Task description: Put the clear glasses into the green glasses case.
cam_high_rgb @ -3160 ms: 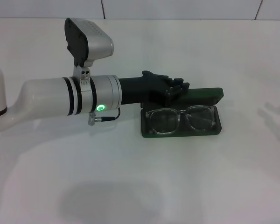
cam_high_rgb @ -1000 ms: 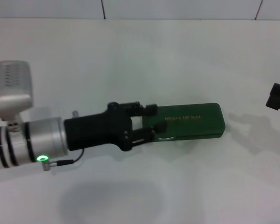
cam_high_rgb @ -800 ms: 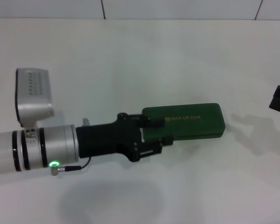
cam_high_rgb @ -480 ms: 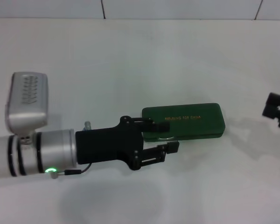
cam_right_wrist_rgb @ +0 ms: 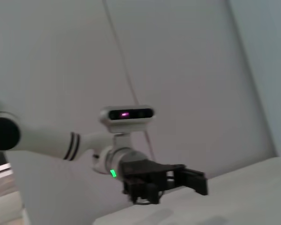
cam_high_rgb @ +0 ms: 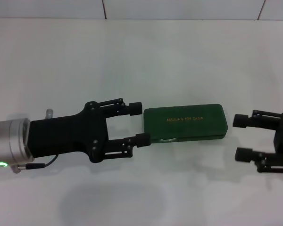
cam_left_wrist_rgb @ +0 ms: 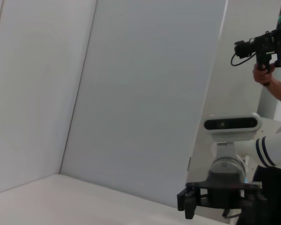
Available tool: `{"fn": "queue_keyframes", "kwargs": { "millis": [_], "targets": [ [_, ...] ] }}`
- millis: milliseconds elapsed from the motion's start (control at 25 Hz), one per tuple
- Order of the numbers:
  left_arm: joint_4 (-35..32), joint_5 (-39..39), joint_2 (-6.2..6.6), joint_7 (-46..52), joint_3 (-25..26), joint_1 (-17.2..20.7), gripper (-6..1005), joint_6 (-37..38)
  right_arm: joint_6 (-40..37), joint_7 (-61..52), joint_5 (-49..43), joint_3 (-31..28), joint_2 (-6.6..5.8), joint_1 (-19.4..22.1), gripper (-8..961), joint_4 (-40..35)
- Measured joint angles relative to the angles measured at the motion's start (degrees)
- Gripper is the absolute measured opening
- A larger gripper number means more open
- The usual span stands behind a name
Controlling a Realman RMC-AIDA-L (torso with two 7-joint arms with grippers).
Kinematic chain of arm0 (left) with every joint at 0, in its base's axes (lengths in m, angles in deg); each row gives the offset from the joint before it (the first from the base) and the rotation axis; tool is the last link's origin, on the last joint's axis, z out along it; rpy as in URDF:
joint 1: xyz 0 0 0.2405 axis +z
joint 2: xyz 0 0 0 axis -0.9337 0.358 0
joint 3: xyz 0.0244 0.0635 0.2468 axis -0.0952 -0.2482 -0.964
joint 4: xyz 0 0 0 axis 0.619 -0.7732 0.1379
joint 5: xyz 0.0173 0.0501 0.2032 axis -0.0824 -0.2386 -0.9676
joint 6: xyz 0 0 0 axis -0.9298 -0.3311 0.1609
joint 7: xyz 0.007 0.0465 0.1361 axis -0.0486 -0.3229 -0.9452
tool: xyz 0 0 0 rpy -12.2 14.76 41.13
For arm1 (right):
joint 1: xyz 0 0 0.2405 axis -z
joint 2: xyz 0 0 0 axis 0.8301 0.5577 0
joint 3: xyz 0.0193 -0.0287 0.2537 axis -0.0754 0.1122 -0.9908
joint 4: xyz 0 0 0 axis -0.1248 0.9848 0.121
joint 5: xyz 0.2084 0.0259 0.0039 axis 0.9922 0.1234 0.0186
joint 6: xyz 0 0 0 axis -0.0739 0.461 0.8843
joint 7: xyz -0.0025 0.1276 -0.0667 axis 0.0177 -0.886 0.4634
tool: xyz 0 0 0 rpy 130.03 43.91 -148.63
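On the white table (cam_high_rgb: 141, 61) your green glasses case (cam_high_rgb: 185, 122) lies shut between the left gripper (cam_high_rgb: 138, 123) and right gripper (cam_high_rgb: 241, 137), both spread wide and empty, any contents hidden under its lid.

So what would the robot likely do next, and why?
Probably draw both arms back. The green glasses case lies shut on the table, with no glasses left outside, and the open left gripper and right gripper flank its ends, holding nothing.
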Motion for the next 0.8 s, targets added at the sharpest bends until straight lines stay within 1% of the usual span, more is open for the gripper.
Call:
{"fn": "queue_keyframes", "kwargs": {
  "millis": [80, 240, 360, 560, 800],
  "targets": [
    [0.00, -0.05, 0.26, 0.83, -0.01, 0.27, 745, 0.58, -0.11, 0.67, 0.08, 1.15, 0.01, -0.45, 663, -0.01],
    [-0.05, -1.20, 0.32, 1.07, -0.10, 1.07, 743, 1.70, -0.33, 3.76, 0.13, 2.54, 0.05, -1.10, 793, 0.29],
    [-0.38, -2.74, 0.17, 1.05, -0.01, 1.88, 742, 2.10, -0.25, 6.61, 0.12, 2.68, 0.15, -1.13, 825, 0.83],
    [-0.59, -3.11, -0.10, 0.55, -0.02, 2.93, 740, 2.54, -0.05, 9.45, -0.02, 3.71, 0.25, -1.06, 877, 2.10],
    [-0.72, -3.15, -0.33, 0.51, -0.04, 3.31, 740, 3.70, 0.63, 11.23, 0.20, 5.60, 0.31, -1.07, 877, 2.42]
  ]
}}
